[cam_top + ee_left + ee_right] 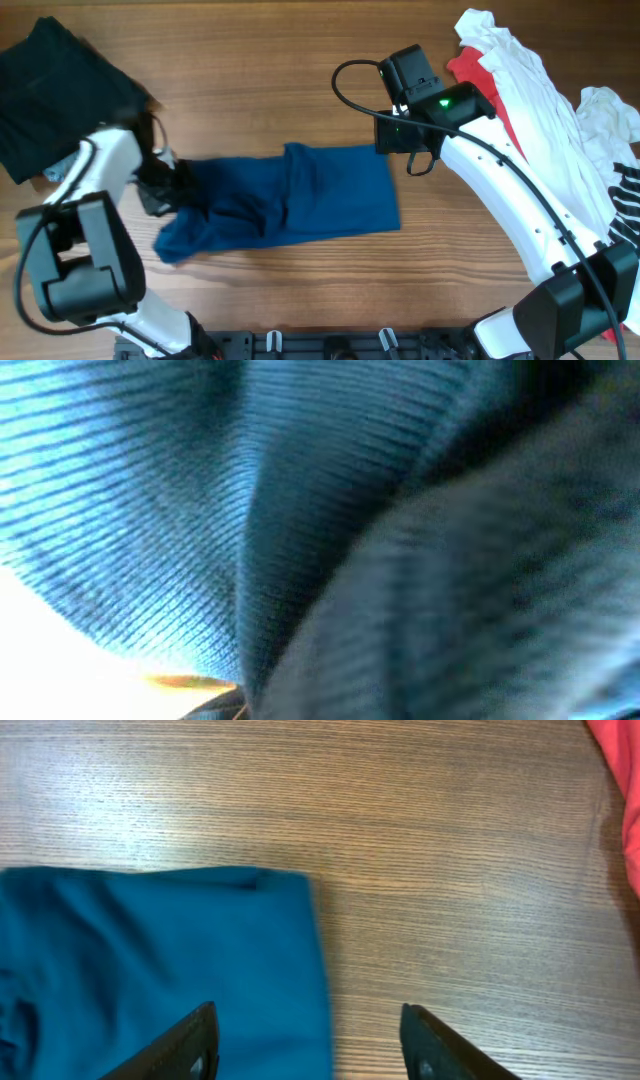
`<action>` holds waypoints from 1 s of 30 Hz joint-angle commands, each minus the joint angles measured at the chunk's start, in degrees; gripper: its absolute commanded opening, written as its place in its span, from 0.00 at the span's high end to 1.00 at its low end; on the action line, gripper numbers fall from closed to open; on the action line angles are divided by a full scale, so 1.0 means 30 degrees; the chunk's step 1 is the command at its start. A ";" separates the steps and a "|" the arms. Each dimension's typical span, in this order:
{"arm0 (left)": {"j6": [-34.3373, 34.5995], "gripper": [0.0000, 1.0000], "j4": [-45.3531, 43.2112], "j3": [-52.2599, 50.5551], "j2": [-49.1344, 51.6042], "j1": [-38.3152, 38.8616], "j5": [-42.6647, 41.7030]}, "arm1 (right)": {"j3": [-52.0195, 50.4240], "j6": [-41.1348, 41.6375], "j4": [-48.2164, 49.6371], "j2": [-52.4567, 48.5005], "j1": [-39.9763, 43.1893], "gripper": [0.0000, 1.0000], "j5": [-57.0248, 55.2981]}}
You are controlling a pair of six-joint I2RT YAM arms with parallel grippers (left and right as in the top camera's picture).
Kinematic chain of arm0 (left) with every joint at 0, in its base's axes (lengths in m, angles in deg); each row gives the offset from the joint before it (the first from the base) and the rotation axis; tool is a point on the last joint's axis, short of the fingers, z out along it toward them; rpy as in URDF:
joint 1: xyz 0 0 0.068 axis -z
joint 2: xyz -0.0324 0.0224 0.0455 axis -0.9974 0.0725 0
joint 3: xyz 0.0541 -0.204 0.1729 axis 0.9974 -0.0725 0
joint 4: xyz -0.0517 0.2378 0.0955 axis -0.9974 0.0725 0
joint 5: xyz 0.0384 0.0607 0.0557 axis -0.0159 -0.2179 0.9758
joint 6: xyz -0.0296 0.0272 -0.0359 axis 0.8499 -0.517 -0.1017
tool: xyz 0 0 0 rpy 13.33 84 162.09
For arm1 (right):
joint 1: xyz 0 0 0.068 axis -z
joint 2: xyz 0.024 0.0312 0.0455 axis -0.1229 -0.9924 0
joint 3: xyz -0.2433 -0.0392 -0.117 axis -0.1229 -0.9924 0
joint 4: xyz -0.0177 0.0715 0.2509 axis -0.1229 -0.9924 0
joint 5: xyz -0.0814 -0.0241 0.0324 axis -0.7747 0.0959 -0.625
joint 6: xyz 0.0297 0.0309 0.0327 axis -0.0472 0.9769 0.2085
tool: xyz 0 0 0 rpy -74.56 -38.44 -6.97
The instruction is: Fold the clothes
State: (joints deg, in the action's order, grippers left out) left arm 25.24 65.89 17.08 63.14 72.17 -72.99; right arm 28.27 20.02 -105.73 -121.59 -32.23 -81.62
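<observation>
A deep-blue shirt (300,195) lies partly folded in a long strip across the middle of the wooden table. Its left end is bunched up. My left gripper (165,188) sits at that bunched end and appears shut on the cloth. Blue knit fabric (200,490) fills the left wrist view and hides the fingers. My right gripper (392,138) is open and empty just above the shirt's upper right corner. In the right wrist view its fingers (310,1040) straddle the shirt's edge (150,950).
A pile of white (535,95) and red (472,68) garments lies at the back right; the red cloth also shows in the right wrist view (620,780). A striped cloth (625,195) is at the right edge. A black garment (55,95) lies at the back left.
</observation>
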 commanded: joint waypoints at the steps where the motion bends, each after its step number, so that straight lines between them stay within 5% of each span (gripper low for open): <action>1: -0.0153 0.95 0.1056 0.2637 -0.0546 -0.1865 0.1173 | 0.0226 0.0284 0.0109 0.0335 0.0007 0.40 -0.0182; 8: -0.0066 0.96 0.3344 0.6652 -0.0546 -0.2907 0.0940 | 0.0211 0.0233 -0.0095 -0.0721 0.0007 0.41 -0.0124; 16: 0.0262 0.96 0.4779 0.8102 -0.0583 -0.0801 -0.5195 | 0.0211 0.0240 -0.0117 -0.2608 0.0007 0.41 -0.0131; 30: 0.2616 0.85 0.2390 0.8094 -0.0299 0.7439 -0.1778 | 0.0211 0.0226 -0.0481 -0.3315 0.0007 0.42 -0.0124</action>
State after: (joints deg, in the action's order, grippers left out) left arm 31.36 73.19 40.25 63.01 89.79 -81.23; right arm 28.27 20.11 -106.91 -130.92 -32.23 -81.62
